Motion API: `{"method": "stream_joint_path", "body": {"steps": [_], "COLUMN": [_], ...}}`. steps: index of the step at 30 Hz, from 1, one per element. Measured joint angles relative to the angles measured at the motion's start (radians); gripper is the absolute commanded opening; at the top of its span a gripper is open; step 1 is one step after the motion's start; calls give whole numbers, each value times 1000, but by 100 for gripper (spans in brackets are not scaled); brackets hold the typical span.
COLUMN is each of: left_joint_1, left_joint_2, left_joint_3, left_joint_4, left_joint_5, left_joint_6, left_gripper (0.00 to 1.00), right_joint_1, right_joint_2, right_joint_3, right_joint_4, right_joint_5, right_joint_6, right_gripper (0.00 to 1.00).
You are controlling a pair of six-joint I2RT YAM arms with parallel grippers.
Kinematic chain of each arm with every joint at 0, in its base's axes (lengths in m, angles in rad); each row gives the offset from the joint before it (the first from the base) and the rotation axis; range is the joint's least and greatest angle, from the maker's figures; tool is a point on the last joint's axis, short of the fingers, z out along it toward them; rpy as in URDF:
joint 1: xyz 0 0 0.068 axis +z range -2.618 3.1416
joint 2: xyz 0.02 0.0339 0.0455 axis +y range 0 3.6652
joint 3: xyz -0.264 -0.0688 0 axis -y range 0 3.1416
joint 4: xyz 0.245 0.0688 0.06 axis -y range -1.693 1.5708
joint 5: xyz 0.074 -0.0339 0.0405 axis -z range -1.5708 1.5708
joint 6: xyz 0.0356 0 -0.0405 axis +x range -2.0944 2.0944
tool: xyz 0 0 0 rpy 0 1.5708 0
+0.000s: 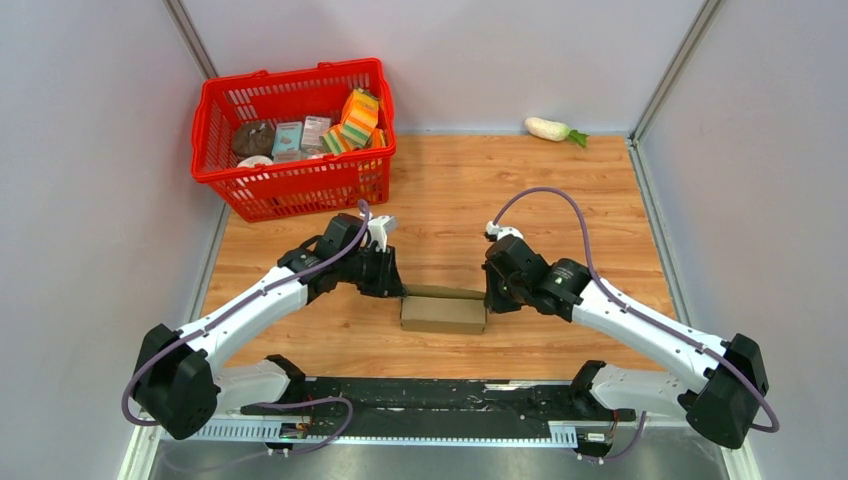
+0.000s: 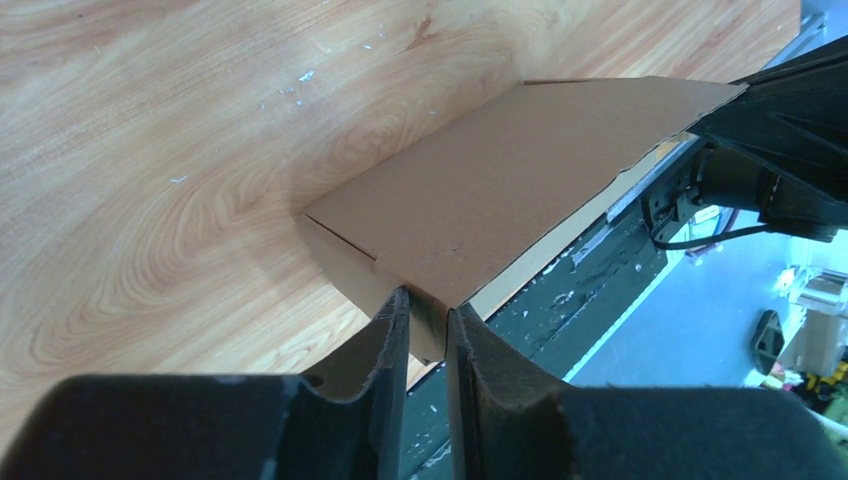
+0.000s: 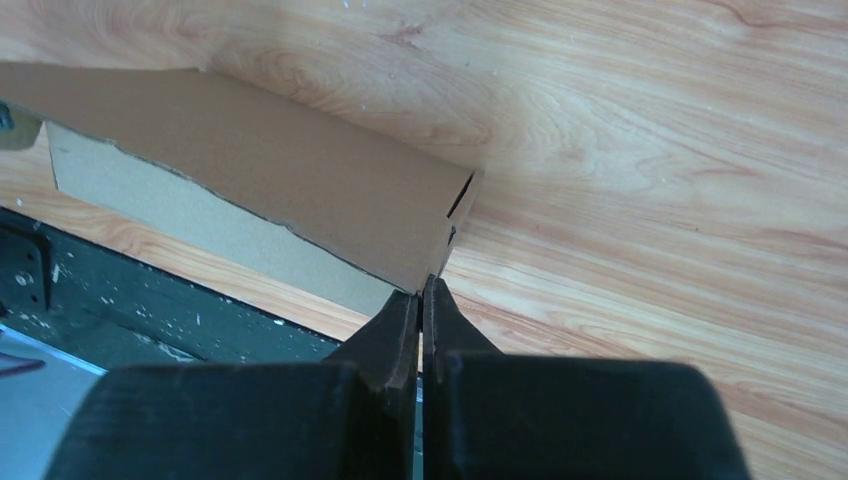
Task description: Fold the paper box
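a red plastic basket (image 1: pixel 300 190) of groceries stands far left on the light wooden worktop (image 1: pixel 450 190). the left jaws are narrowed onto the left end wall of the plain brown flat cardboard box (image 1: pixel 443 314), which lies near the worktop's front edge between both arms. the right jaws are pressed together at the box's right end corner; whether cardboard is pinched i cannot tell.

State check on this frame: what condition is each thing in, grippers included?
paper box: partly folded, still open along its top, lying flat on the table.
left gripper: narrowed on the paper box's left end.
right gripper: shut at the box's right end corner; whether it pinches card, cannot tell.
red basket: upright, part filled.
white radish: lying on its side at the far edge.
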Motion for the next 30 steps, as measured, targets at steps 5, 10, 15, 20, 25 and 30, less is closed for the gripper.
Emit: {"method": "stream_joint_path", "body": {"steps": [5,10,15,20,25,30], "left_joint_1": [0,-1,-1,-1,0,0], "left_joint_2": [-11,-19,-19,-19,-27,-66], "left_joint_3": [0,0,-1,-1,-20,-87], "left_joint_4": [14,14,14,9,18,75], "left_joint_5": [5,14,14,13,7,-20], "left_joint_6": [-34,-42,-57,-91,-143,-223], "left_gripper": [27,24,25,29,24,24], "right_joint_1": [-37,-60,-49,-8,4,18], "right_joint_2": [0,0,1,3,13,17], "right_joint_3": [0,0,-8,-27,-27,-34], "right_joint_4": [-3,-6,9,45,61,82], "right_joint_5": [-15,-34,-14,53,85,104], "right_joint_6": [66,107,97,74,71,69], "right_gripper": [0,0,0,0,0,0]}}
